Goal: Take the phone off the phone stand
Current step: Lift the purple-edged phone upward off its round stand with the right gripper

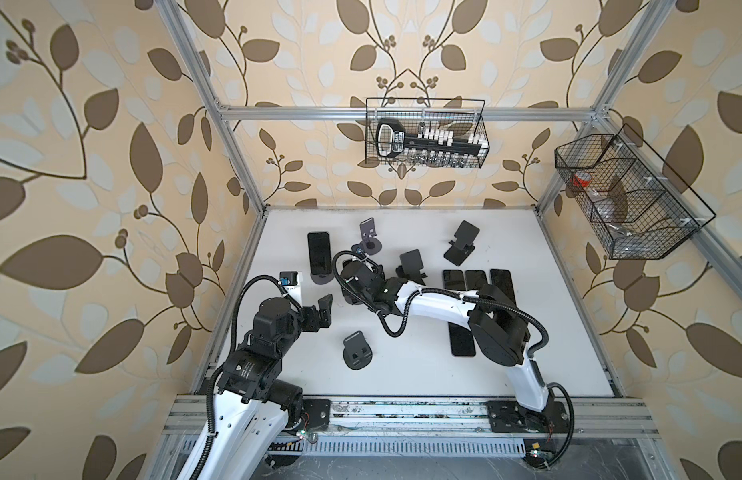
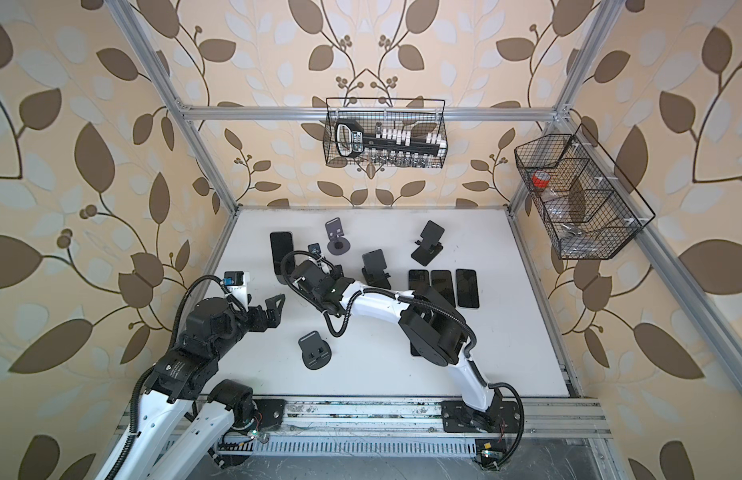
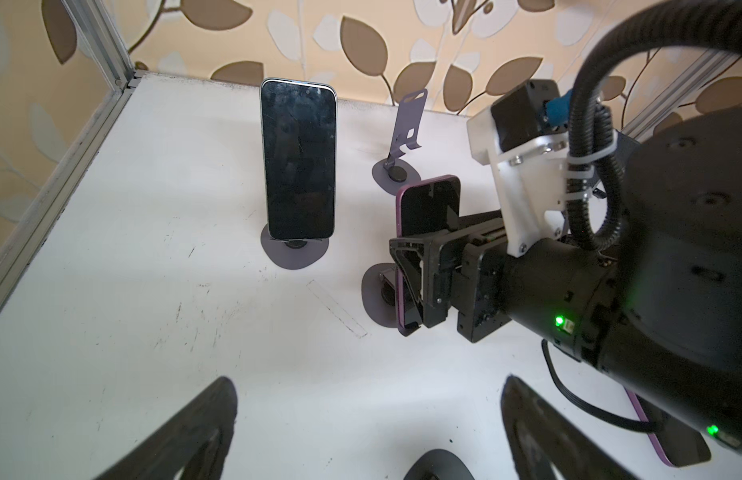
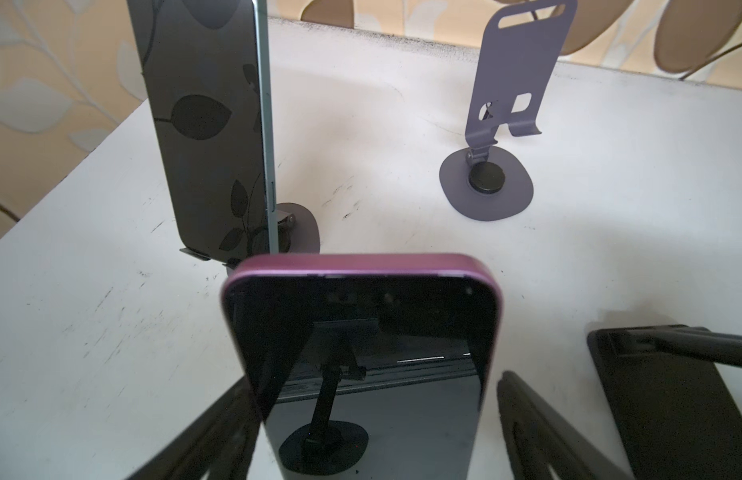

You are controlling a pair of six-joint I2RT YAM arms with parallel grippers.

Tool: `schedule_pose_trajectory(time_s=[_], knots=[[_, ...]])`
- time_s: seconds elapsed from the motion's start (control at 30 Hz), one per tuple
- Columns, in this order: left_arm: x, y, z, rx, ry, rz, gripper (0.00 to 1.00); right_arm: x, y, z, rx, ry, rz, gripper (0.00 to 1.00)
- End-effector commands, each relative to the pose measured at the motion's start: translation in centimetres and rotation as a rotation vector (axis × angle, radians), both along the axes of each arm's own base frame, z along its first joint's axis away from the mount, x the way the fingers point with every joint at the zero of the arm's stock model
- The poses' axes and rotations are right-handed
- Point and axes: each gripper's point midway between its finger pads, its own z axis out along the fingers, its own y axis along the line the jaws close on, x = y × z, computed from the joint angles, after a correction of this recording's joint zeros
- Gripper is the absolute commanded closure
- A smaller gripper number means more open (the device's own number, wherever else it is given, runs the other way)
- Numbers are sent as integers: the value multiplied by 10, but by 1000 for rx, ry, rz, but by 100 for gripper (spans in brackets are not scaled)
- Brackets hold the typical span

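A purple-edged phone [image 4: 361,353] with a dark screen stands upright on a grey phone stand [image 3: 373,291], left of the table's middle. My right gripper [image 4: 373,388] straddles the phone low down, one finger on each long edge. Its jaws are open: one finger sits right at the phone's edge and a narrow gap shows at the other. In the left wrist view one of its fingers [image 3: 406,274] lies against the phone's [image 3: 429,208] side. In both top views the right gripper [image 1: 361,270] hides the phone. My left gripper [image 1: 324,309] hangs open and empty nearer the front left.
A second dark phone [image 1: 318,253] stands on its own stand just left of the right gripper. Empty stands [image 1: 369,237] [image 1: 461,243] [image 1: 413,266] are behind and to the right, and another one [image 1: 356,349] stands in front. Flat phones [image 1: 475,282] lie at the right.
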Motion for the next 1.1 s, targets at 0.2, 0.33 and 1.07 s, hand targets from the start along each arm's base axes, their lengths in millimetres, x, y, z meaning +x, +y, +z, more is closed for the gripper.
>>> schedule_pose_trajectory(time_s=[0.2, 0.33, 1.07], knots=[[1, -2, 0, -11, -2, -8, 1, 0, 1, 9, 17, 0, 16, 14], [0, -2, 1, -12, -4, -9, 1, 0, 0, 9, 14, -4, 15, 16], [2, -3, -2, -13, 8, -10, 1, -3, -2, 31, 45, -49, 42, 28]])
